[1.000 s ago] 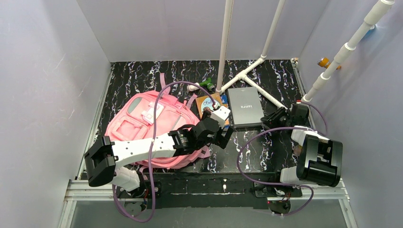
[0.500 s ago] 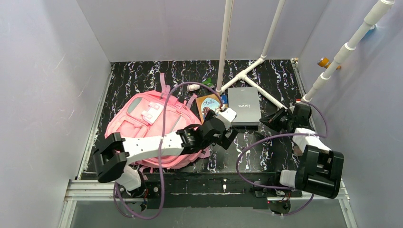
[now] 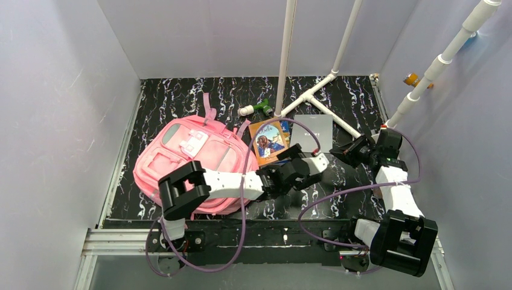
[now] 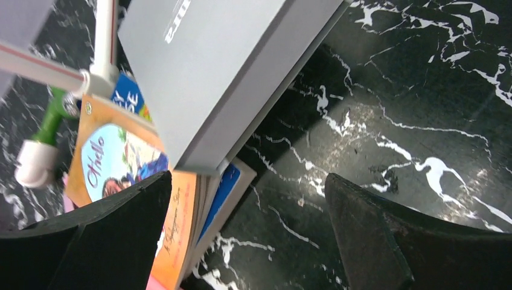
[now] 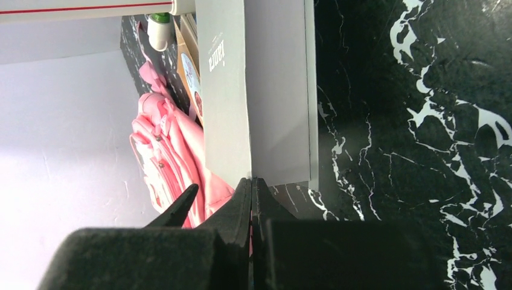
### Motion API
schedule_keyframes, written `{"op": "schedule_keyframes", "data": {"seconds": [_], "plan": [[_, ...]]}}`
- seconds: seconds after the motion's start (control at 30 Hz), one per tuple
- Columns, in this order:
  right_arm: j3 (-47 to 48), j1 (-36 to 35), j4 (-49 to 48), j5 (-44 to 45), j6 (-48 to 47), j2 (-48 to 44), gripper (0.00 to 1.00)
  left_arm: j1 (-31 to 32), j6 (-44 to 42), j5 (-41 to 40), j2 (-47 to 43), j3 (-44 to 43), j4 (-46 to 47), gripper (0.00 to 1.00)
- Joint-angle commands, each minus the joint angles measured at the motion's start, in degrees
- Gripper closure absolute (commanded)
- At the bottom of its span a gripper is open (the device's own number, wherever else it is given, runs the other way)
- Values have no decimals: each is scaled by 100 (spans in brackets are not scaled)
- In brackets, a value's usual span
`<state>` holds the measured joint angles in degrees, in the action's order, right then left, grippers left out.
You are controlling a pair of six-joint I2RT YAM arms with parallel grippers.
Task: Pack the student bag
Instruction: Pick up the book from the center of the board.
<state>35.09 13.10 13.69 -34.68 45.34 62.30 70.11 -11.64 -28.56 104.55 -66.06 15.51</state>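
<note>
The pink student bag point(image 3: 181, 157) lies flat at the left and shows in the right wrist view point(image 5: 163, 139). A grey book-like box point(image 3: 319, 130) rests partly on an orange "Othello" book point(image 3: 268, 139) and a blue book point(image 4: 220, 187). My left gripper point(image 3: 300, 160) is open and empty. In its wrist view point(image 4: 247, 184) the jaws straddle bare floor, with the left finger at the orange book's point(image 4: 121, 163) corner, just below the grey box point(image 4: 205, 72). My right gripper point(image 3: 342, 151) is shut, its tips point(image 5: 250, 181) against the grey box's point(image 5: 226, 90) near edge.
White pipe legs point(image 3: 320, 96) stand on the black marbled floor behind the box. A green and white object point(image 3: 255, 109) lies by the pipe base and shows in the left wrist view point(image 4: 42, 142). Walls close in on three sides.
My left arm has swung right, carrying its gripper from beside the orange book to the grey box's front edge. My right gripper has edged toward the box.
</note>
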Motion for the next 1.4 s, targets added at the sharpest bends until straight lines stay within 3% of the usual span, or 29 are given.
{"op": "schedule_keyframes", "data": {"seconds": [0.0,0.4,0.77,0.87,1.17,1.2,1.27,1.37], "plan": [[284,4,287,-309,242,-113,99,206,-1210,-832,372,-350,979,2],[349,-1,390,-305,298,-219,99,265,-2564,-1510,1309,-1117,1763,2],[452,-1,456,-360,382,-270,99,165,-3107,-1377,1968,-1651,1772,6],[464,-1,491,-362,403,-312,99,104,-3162,-1426,2075,-1868,1785,15],[687,-1,714,-332,153,-460,99,100,-3312,-1518,1944,-1970,1938,64],[780,-1,792,-343,-15,-445,92,100,-3280,-1491,1868,-1909,1931,70],[1100,-1,1186,-228,-546,-403,70,100,-3190,-1493,1687,-1778,1914,80],[1745,-9,1769,52,-1401,-419,32,100,-2930,-1470,1221,-1577,1649,88]]}}
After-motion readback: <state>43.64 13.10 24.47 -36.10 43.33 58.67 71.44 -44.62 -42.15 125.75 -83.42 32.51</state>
